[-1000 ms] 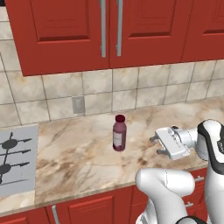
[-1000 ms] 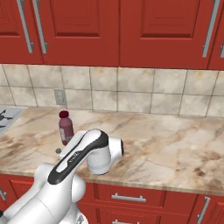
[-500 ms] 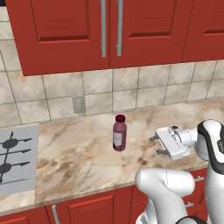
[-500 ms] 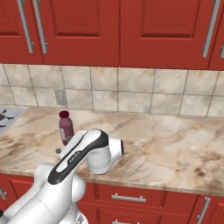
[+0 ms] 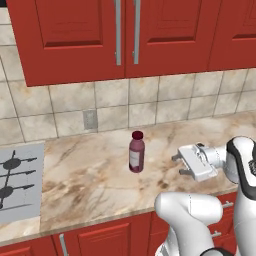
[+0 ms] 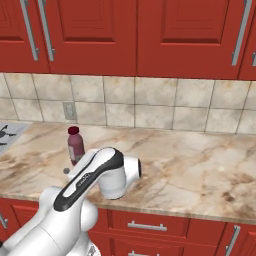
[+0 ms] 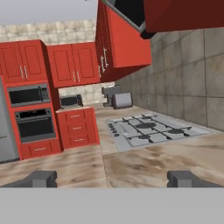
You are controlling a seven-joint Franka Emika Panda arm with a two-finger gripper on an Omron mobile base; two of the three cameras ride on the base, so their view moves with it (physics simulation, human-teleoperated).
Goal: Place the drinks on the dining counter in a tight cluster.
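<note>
The maroon bottle (image 5: pixel 136 151) stood mid-frame on the tabletop (image 5: pixel 95 185), its label unreadable; the claw (image 5: pixel 178 164) was wide, empty.

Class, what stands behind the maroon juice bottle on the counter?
Behind the juice bottle rises a tiled wall with an outlet. The bottle's own body covers the counter strip right behind it.

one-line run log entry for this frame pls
phase: approach | hand: open, empty, higher than maroon juice bottle with dark-red cap, apart | bottle: upright on marbled counter by stove
</note>
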